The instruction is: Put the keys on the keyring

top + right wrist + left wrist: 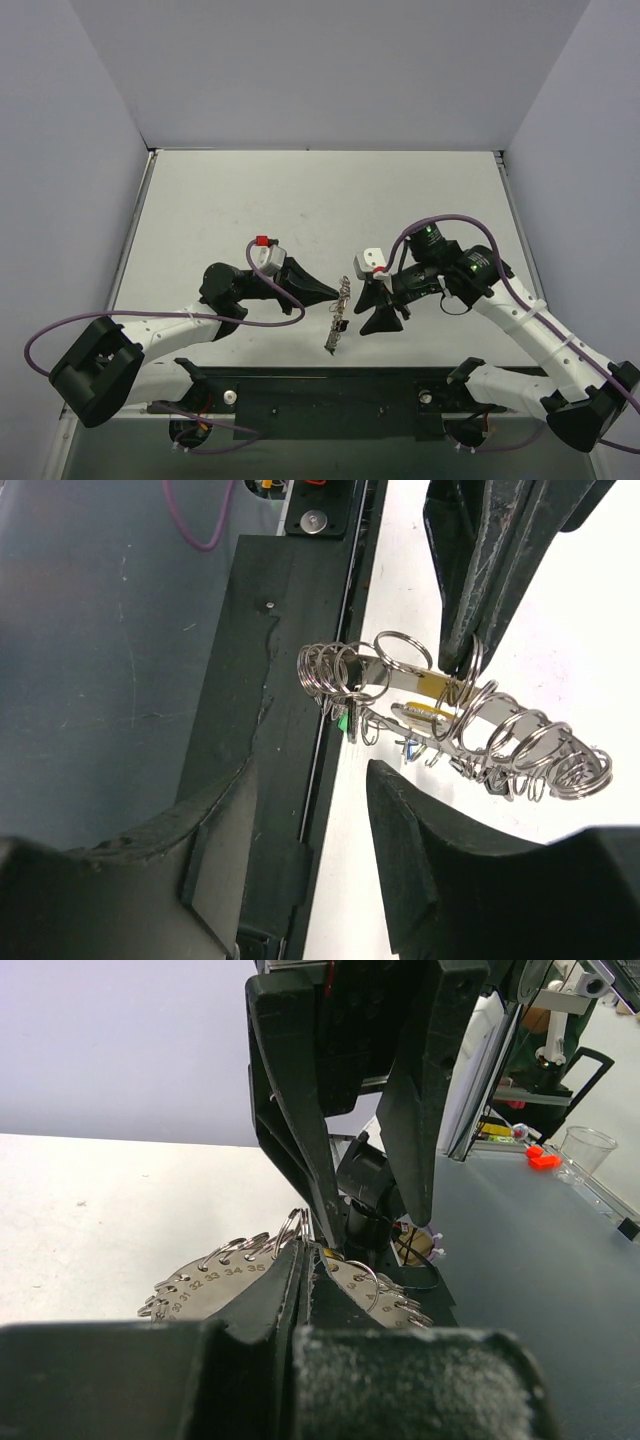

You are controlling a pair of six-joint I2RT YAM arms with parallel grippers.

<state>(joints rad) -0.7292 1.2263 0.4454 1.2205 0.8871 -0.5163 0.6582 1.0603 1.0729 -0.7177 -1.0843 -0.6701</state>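
The keyring (452, 723) is hanging over the table's (300, 200) near edge, with small coloured keys (430, 687) dangling among its loops. The left gripper (462, 662) is pinching its rim tight. The right gripper (312, 776) is gaping open just beside it, gripping nothing.

We hold our left pincer (336, 293) pointing rightward, jaws pressed together; our right pincer (360, 310) faces it, jaws spread, elbows outward.

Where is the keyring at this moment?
In the top view, the keyring is held near the table's front edge by the left gripper; the open right gripper is just to its right.
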